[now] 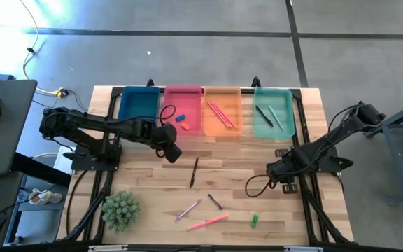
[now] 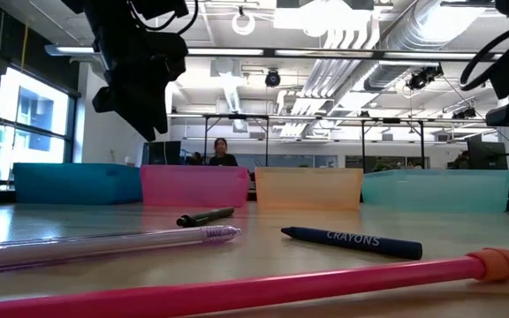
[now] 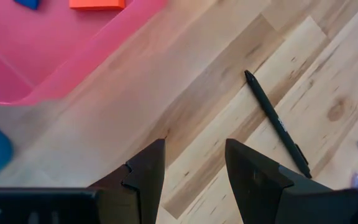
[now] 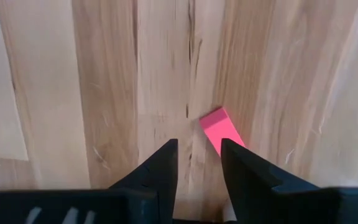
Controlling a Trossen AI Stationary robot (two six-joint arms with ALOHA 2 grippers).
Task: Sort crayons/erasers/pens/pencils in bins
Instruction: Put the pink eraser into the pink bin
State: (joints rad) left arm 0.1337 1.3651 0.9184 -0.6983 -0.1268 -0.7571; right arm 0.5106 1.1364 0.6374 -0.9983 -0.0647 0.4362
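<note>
Hovering with left gripper (image 3: 194, 165) part open and empty over bare surface (image 1: 229, 168), near pink bin (image 1: 183, 110) holding red eraser (image 1: 185, 127) and blue eraser (image 1: 180, 117). Moving above the table with right gripper (image 4: 199, 163) part open, pink eraser (image 4: 222, 129) below one fingertip.

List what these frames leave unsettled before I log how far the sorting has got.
- Pink eraser, right wrist view: the right gripper's finger covers its near end. In the high view the gripper hides it.
- Pink bin, low view: its wall hides the contents.
- Blue piece, left wrist view: cut off by the edge.
- Green item, high view: too small to identify.
</note>
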